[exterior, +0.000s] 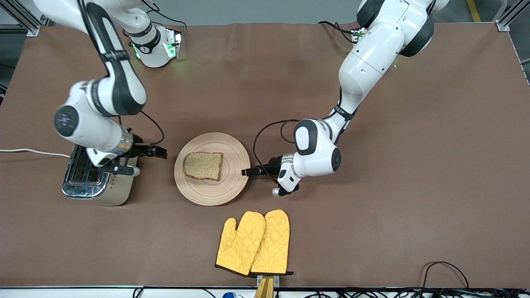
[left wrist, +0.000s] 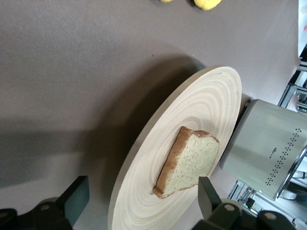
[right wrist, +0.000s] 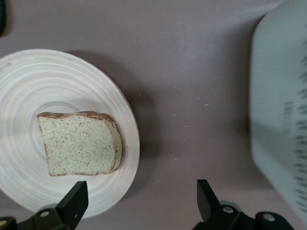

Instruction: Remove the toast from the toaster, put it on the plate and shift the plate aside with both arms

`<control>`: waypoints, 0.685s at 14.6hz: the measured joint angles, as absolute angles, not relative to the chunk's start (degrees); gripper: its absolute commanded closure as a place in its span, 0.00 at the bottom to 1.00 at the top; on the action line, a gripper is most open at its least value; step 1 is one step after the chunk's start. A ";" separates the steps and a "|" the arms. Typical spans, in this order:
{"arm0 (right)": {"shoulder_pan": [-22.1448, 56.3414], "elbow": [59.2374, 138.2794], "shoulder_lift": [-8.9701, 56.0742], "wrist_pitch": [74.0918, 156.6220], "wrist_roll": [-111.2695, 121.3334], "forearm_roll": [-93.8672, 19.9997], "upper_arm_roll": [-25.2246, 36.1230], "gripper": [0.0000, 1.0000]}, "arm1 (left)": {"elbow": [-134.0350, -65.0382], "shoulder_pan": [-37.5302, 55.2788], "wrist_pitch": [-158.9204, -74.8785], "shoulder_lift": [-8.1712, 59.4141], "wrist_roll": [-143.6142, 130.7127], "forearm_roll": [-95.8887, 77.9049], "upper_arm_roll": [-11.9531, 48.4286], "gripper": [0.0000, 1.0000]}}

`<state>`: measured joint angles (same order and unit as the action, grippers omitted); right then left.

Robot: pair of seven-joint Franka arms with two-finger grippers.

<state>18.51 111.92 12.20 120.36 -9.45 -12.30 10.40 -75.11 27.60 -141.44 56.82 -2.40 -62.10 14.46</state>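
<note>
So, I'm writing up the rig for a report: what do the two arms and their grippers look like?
Both arms are white, rounded shells with black joint bands and silver wrist rings. A thin black cable loops by each wrist. The left gripper and right gripper are black, with two flat fingers. Green lights glow at the right arm's base.

Left wrist view. The left gripper (left wrist: 139, 201) shows two dark fingers (left wrist: 76, 196) at the lower edge, spread wide, holding nothing. Between them the plate (left wrist: 211, 103) runs diagonally from bottom centre to upper right. The toast (left wrist: 189, 160) lies flat on it. A metal toaster (left wrist: 268, 146) stands at right; yellow fabric (left wrist: 207, 4) tips the top edge.
</note>
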 measured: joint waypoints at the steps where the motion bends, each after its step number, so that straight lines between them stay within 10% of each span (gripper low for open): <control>1: 18.14 109.82 10.86 117.59 -9.45 -11.07 10.91 0.00 | -74.99 27.67 -141.48 57.30 -1.24 -62.45 14.66 0.00; 10: 10.30 106.14 -3.98 102.89 -3.25 -1.99 11.68 0.00 | -74.60 31.52 -146.31 58.35 8.60 -62.53 14.82 0.16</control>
<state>10.30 106.14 -3.98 102.89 -3.25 -1.99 11.68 -74.60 31.52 -146.31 58.35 8.60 -62.53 14.82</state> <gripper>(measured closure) 0.000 0.115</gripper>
